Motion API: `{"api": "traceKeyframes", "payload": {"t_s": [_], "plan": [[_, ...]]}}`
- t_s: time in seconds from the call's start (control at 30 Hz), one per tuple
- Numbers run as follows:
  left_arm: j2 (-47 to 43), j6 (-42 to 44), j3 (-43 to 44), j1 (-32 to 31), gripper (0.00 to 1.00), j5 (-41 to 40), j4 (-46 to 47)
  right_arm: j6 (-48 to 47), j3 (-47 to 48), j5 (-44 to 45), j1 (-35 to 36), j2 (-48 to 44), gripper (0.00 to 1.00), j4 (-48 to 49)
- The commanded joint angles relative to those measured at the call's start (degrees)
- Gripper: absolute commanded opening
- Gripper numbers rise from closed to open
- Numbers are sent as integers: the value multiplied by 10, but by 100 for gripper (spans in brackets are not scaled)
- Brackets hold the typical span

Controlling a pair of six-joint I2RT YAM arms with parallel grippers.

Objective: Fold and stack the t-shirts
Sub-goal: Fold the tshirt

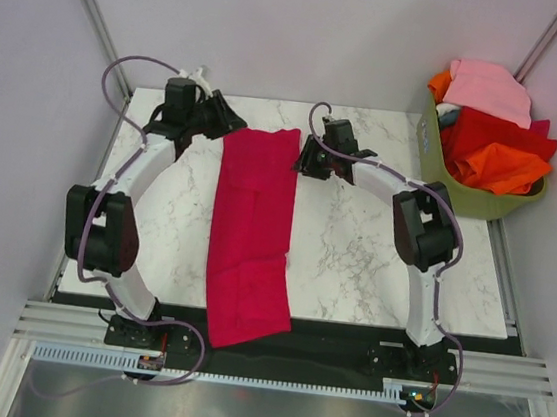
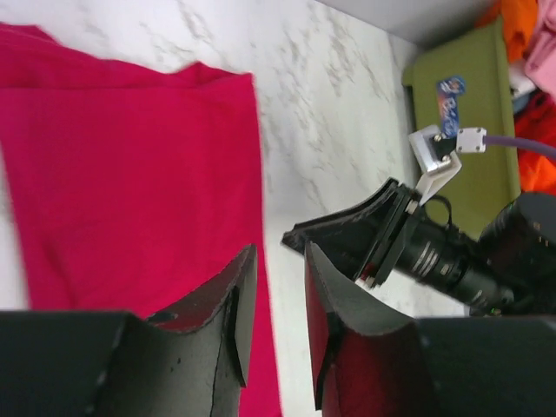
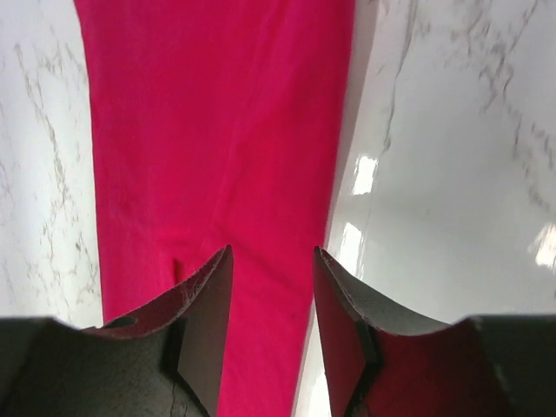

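A crimson t-shirt [image 1: 249, 225] lies on the marble table [image 1: 374, 250], folded into a long narrow strip. It runs from the far side to the near edge, and its near end hangs over the black rail. My left gripper [image 1: 230, 123] is at the strip's far left corner and my right gripper [image 1: 302, 159] at its far right edge. In the left wrist view the left gripper [image 2: 280, 261] is open over the crimson t-shirt's [image 2: 130, 174] edge, with nothing between its jaws. The right gripper [image 3: 272, 256] is open too, empty, above the crimson t-shirt's [image 3: 217, 130] right edge.
An olive-green basket [image 1: 481, 199] stands on the table's far right corner, with pink [image 1: 488, 89], red [image 1: 488, 135] and orange [image 1: 504, 169] tees piled in it. The right gripper's black body [image 2: 408, 248] shows close by in the left wrist view. Grey walls enclose the back and sides.
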Motion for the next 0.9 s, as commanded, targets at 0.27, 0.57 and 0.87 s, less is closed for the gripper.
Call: {"api": "traceKeyframes", "payload": {"t_s": [0.27,0.57,0.87], "plan": [[-25,-33,-144,89,32,-43,147,53,231,-114,-39,210,50,24],[-19,-54,-166,94,29,-37,176,62,258,-102,-51,251,15,35],[26,-65,-152,93,28,5,194,107,300,-127,-118,288,1,72]]}}
